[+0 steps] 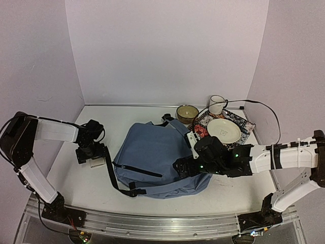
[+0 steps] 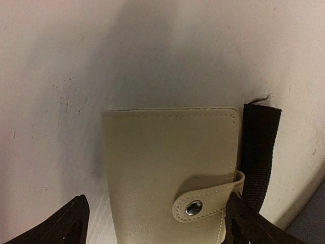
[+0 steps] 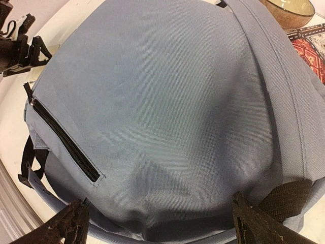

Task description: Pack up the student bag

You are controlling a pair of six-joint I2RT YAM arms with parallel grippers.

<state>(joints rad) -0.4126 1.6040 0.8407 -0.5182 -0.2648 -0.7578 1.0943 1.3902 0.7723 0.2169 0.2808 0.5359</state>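
Top external: the student bag (image 1: 155, 157) lies flat in the middle of the table (image 1: 244, 188), slate-blue front up, its long axis running from the near edge toward the far right. Your right claw (image 1: 181, 168) hangs over its right flank. Your left claw (image 1: 93, 160) sits off its left side, with a black strap (image 1: 109, 173) trailing between claw and bag.

Left wrist: the claw is released, fingers (image 2: 56, 226) spread wide. A cream snap wallet (image 2: 170, 168) lies on the table between them, long axis pointing away from the wrist, with the strap just beside its right edge. Nothing is clamped.

Right wrist: this claw is spread open too and holds nothing. Blue fabric fills the view, and the front zip pocket (image 3: 63, 140) looks shut.

My read: your left arm is the nearer one to the wallet, and the bag lies to its right, so any carry goes rightward.
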